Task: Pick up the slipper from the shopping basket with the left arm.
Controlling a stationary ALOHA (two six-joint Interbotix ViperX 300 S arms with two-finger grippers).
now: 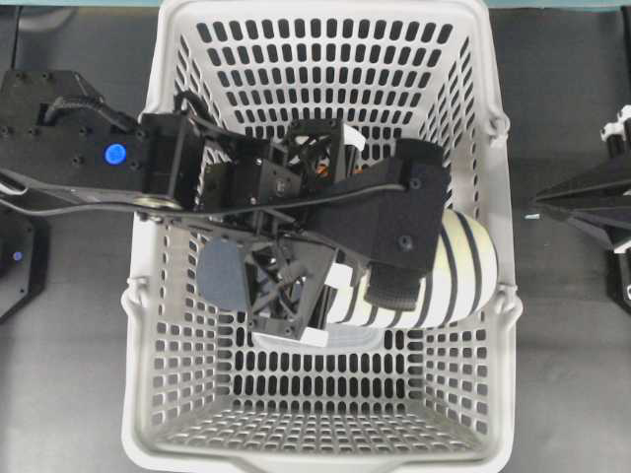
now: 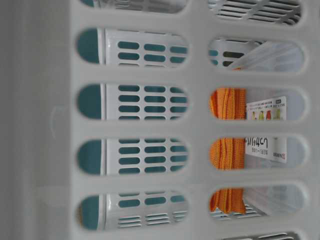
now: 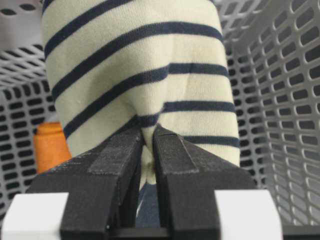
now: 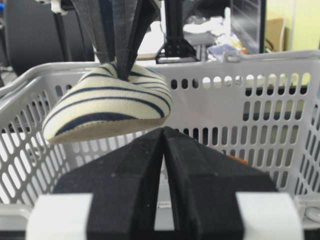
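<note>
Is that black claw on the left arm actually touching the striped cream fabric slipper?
Touching. In the left wrist view the left gripper has its jaws pinched shut on a fold of the cream, navy-striped slipper.

Left arm (image 1: 296, 187): flat black panels, open lattice framing, one blue round button (image 1: 115, 153), black cable, white-tipped gripper (image 3: 148, 150) pads.

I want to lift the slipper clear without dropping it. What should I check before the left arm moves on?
1. Left gripper shut on slipper fabric: ok.
2. Grip depth: only a pinched fold of the upper, so not ok.
3. Slipper off the shopping basket floor: ok, it hangs near rim height.
4. Slipper above the rim: cannot tell.
5. Right gripper shut and outside the basket: ok.
6. Orange cloth not caught: ok.
</note>
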